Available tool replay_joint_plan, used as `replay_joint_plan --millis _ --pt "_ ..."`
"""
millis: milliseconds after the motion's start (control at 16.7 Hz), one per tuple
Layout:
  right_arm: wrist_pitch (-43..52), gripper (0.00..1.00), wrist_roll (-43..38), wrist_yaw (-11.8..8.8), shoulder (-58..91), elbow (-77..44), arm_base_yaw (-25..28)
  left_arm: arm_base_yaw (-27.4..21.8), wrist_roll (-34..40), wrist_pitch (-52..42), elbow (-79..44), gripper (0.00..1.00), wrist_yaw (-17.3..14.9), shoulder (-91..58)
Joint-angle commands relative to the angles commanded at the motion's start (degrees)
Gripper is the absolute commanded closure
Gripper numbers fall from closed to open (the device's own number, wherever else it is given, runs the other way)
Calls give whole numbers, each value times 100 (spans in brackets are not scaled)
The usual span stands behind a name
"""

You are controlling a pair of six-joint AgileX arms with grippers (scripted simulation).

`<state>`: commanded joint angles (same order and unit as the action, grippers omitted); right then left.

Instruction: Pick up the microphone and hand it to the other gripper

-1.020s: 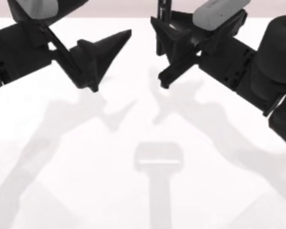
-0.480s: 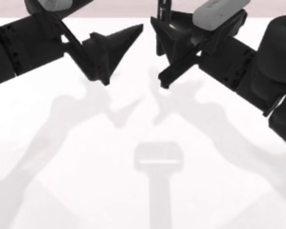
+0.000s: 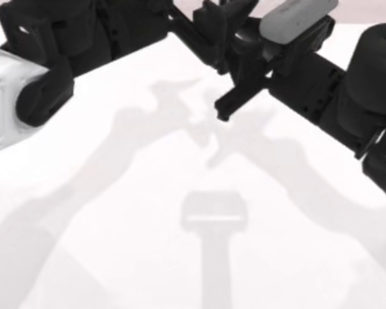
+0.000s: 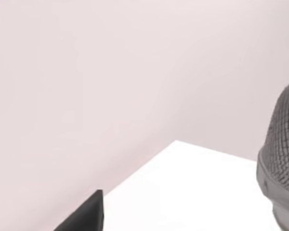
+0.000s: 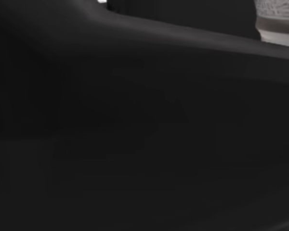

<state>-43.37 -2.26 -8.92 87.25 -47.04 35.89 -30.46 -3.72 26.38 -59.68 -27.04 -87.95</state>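
Change since earlier frame: left arm has swung up toward 12 o'clock of the top view; its gripper, half a second ago apart from the right one near 11 o'clock, now sits against it. Right arm unchanged in pose.

Top view, left gripper (image 3: pixel 212 29): at 12 o'clock, crowded against the right gripper; finger spread cannot be told, the dark shapes merge.

Top view, right gripper (image 3: pixel 235 77): just right of 12 o'clock, one finger tip reaching down toward the centre; whether it clamps anything cannot be told here.

Top view, microphone: not separable from the black gripper parts at 12 o'clock.

Top view, bench (image 3: pixel 116 257): white, bare surface carrying only arm shadows.

Left wrist view, microphone (image 4: pixel 282 168): grey mesh head with pale collar below it, close to the camera, over the bench corner.

Left wrist view, left gripper: a black finger (image 4: pixel 86 216) shows as a sliver; its opening cannot be told.

Right wrist view: dark.
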Motion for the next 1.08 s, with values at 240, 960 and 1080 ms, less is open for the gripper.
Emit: replay_joint_plan --millis 240,960,1080 --pt "0 100 0 0 0 0 0 -33 2 13 -42 0 30 -45" --pt "0 100 0 0 0 0 0 -33 2 13 -42 90 30 -45" --pt "0 100 0 0 0 0 0 -33 2 13 -42 100 30 -45"
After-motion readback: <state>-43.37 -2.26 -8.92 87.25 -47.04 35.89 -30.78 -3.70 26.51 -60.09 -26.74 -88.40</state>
